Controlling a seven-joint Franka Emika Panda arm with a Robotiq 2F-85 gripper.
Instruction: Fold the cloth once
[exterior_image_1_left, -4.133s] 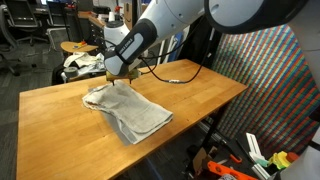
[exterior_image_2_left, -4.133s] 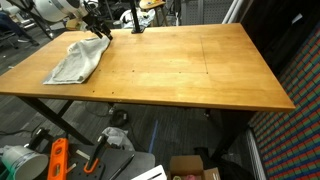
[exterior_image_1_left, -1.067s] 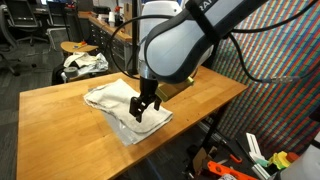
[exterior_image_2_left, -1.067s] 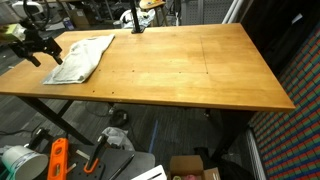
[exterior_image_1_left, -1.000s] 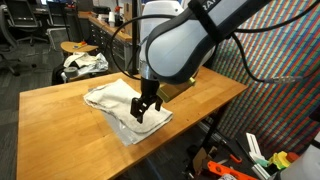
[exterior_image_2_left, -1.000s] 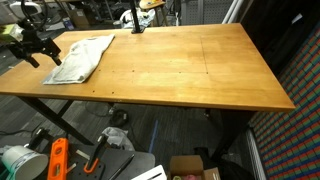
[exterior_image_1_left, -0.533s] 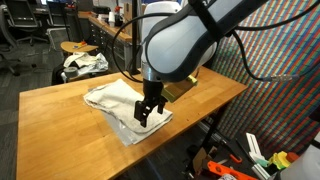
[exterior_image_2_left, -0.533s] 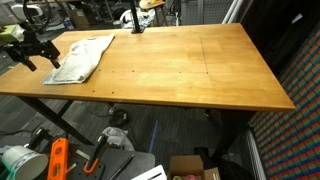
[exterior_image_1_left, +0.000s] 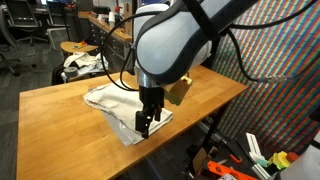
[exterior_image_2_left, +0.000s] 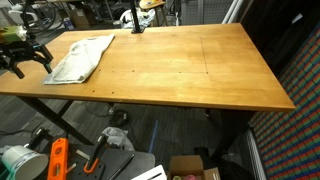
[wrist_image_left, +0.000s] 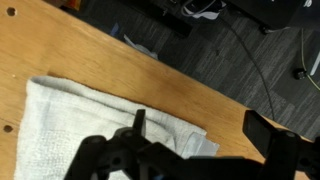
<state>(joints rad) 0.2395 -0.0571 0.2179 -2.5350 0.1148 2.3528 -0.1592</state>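
The cloth (exterior_image_1_left: 118, 106) is an off-white sheet lying rumpled near one end of the wooden table (exterior_image_1_left: 60, 120), with a grey edge showing at its near side. In an exterior view the cloth (exterior_image_2_left: 80, 58) lies by the table's left edge. My gripper (exterior_image_1_left: 143, 126) hangs open over the cloth's end by the table edge, holding nothing. From the other side my gripper (exterior_image_2_left: 27, 62) stands just past the cloth's left end. In the wrist view the cloth (wrist_image_left: 70, 115) fills the lower left, and my gripper (wrist_image_left: 200, 135) spans its grey corner and bare wood.
A white-and-dark fabric bundle (exterior_image_1_left: 82, 63) lies on a chair behind the table. A cable (exterior_image_1_left: 178, 78) runs over the far tabletop. A colourful patterned screen (exterior_image_1_left: 270, 80) stands to the right. Beside the table are an orange tool (exterior_image_2_left: 57, 160) and a box (exterior_image_2_left: 190, 168).
The open gripper has moved from over the cloth towards the table edge and risen a little. Earlier it was at the cloth's far end; the cloth now lies flatter.
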